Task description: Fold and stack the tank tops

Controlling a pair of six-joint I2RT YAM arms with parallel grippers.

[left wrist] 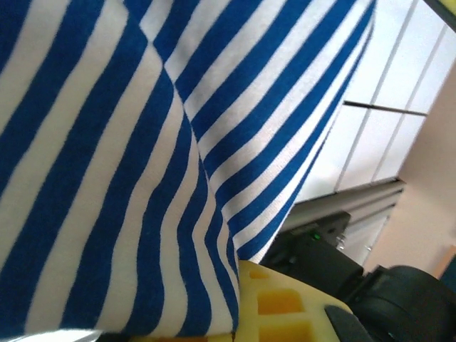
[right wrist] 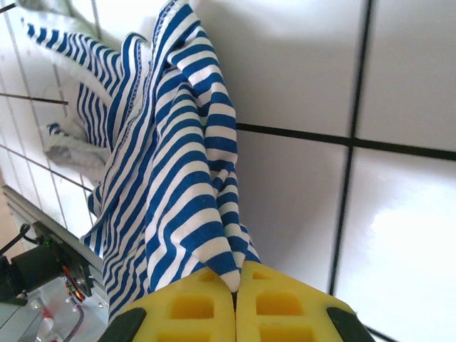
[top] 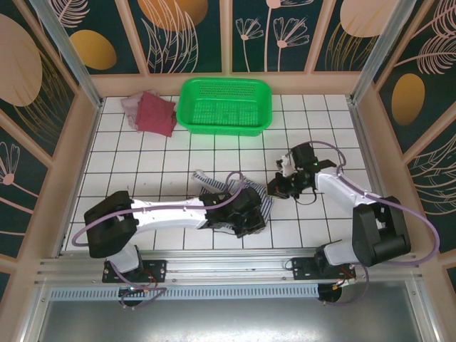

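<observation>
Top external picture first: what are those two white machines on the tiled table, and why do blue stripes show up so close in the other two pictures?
Those are two robot arms, the left arm and the right arm, bolted at the near edge of the table. A fixed camera looks down from above and behind them. The other two pictures come from a small camera on each wrist, looking along that arm's jaws. Both arms have their jaws shut on one navy-and-white striped tank top. The right wrist view shows it pinched between yellow pads. The left wrist view shows it hanging right in front of the lens. At the back stands a green plastic basket. Left of it, a maroon tank top lies partly over a pink tank top.
</observation>
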